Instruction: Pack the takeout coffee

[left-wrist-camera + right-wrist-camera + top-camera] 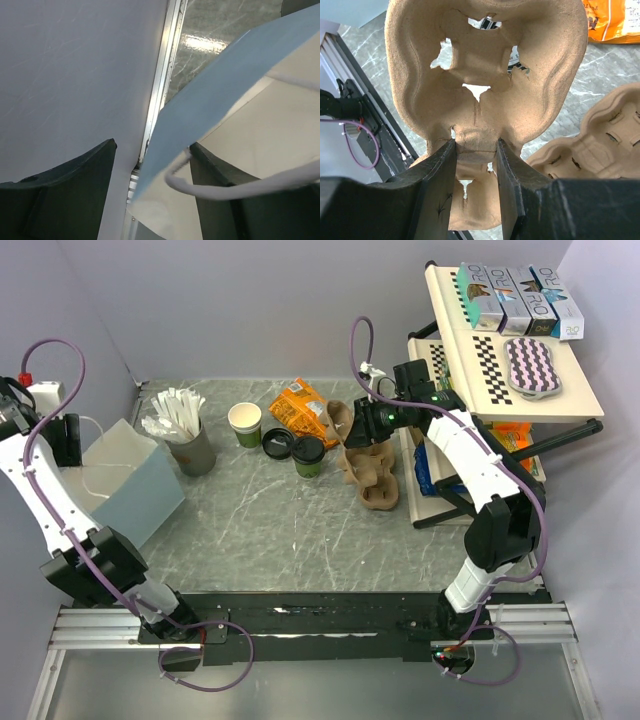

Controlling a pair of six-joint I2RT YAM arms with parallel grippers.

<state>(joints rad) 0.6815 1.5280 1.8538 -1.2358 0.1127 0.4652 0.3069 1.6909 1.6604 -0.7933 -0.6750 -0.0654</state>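
The takeout coffee (308, 454), a white and green cup with a black lid, stands mid-table. My right gripper (350, 426) is just right of it, shut on the neck of a brown pulp cup carrier (342, 422) and holding it up on edge. In the right wrist view the fingers (476, 150) pinch the carrier (485, 60) at its narrow middle. My left gripper (63, 437) is at the far left by a pale blue paper bag (125, 480). In the left wrist view it (152, 160) is open, its jaws astride the bag's wall (220, 85) and white handle (240, 187).
A loose black lid (277, 443), a lidless white-green cup (245, 423) and a grey cup of white sticks (190, 440) stand left of the coffee, and an orange snack bag (300, 408) behind it. More pulp carriers (372, 472) lie right of it. A shelf rack (500, 390) fills the right side.
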